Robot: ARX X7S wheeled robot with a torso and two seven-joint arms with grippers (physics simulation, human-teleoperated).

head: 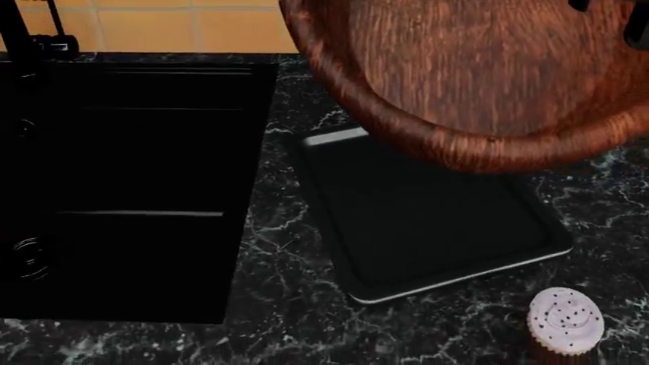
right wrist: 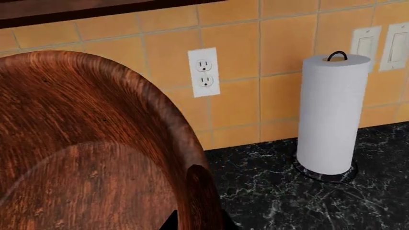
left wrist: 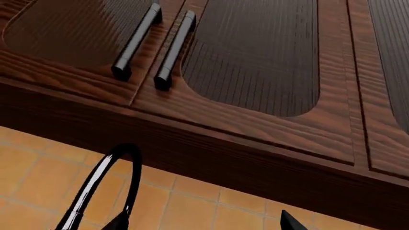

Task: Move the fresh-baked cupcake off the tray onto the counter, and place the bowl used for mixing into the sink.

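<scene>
The wooden bowl [head: 476, 76] hangs in the air above the far end of the baking tray [head: 426, 220], hiding the table [head: 284, 304] beneath it. The sink basin [head: 132, 190], left of the tray, lies open, nothing seen inside. A strip of bare table separates sink and tray. The cupcake [head: 565, 323] stands just off the tray's near right corner. Faucet [left wrist: 105, 182] rises under the wall cabinets [left wrist: 255, 72]. Paper towel roll [right wrist: 331, 115] stands against the backsplash beyond the bowl.

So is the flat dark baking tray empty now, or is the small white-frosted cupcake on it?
Empty where visible. The tray shows bare; the cupcake sits on the black marble counter beside it. The wooden bowl hides its far end.
</scene>
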